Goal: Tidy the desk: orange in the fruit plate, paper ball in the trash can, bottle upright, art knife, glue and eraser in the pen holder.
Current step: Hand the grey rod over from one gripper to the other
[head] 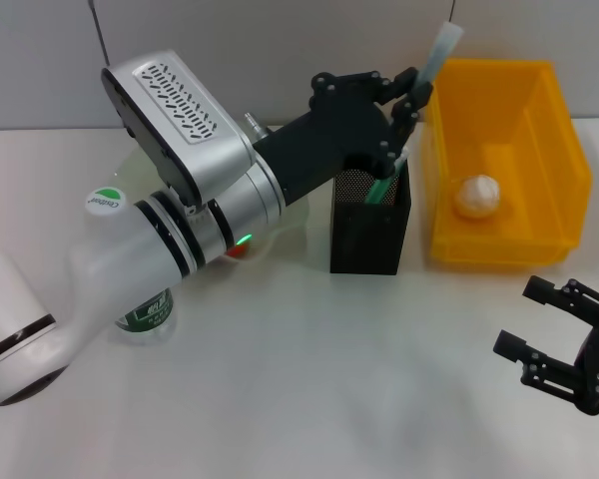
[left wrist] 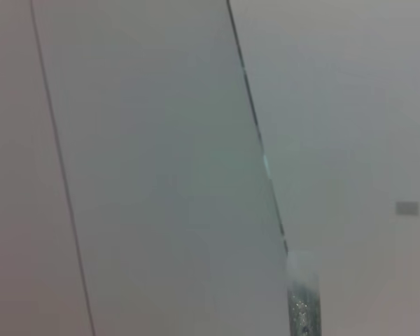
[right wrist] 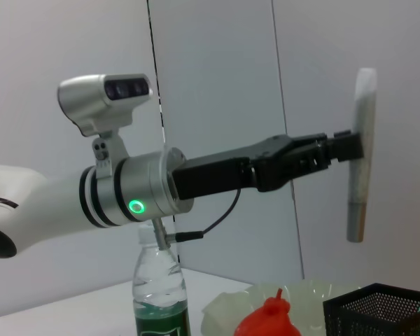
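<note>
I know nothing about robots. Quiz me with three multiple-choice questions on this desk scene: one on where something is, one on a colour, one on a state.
1. Where is the paper ball?
A. in the yellow bin
B. in the pen holder
C. on the bare desk

2. What colour is the pen holder?
A. white
B. black
C. orange

3. How is the bottle standing?
A. lying flat
B. held in the air
C. upright

Answers: 1 A, the ball lies on the bin's floor. 2 B, it is black mesh. 3 C, the right wrist view shows its neck pointing up, beneath the wrist of the left arm, whose gripper is holding a long stick-like tool; the right gripper waits apart.
</note>
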Motion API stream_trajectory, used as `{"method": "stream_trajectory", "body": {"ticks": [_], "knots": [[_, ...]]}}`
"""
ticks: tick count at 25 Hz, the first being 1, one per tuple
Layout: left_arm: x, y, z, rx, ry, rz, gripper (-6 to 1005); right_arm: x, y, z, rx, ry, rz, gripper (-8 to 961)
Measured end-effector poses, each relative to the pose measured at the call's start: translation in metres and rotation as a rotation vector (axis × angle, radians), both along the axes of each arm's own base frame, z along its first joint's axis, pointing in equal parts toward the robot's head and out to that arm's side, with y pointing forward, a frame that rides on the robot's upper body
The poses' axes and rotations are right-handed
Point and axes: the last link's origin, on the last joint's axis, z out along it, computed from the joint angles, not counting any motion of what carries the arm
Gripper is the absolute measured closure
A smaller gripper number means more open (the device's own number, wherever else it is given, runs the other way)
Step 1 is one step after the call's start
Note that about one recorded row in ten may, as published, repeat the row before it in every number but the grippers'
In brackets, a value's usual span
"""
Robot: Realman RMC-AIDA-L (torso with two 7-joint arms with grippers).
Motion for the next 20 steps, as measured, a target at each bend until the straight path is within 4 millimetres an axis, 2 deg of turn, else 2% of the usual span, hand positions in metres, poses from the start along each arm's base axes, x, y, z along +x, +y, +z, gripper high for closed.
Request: {"method": "stream_trajectory", "body": {"ticks": [5,9,13,20], "knots": [[-0.002,0.002,0.000,-0.001,-0.004,0.016,870,-0.001,0.001,-0.005,-0.002,0.000,0.005,192],[-0.001,0.001,0.002,-0.006,-0.025,0.018,872,0.001,0.004,-0.002,0.038,0.030,-0.026,192],[0.002,-0.004,0.008,-0.042,-0.133,0.027,871,0.004,0.008,-0.001,0.109,0.069,-0.065,192],[0.003,-0.007,0.008,-0.060,-0.152,0.017,865,0.005,0.011,-0.001,0.125,0.064,-0.081,193]]}}
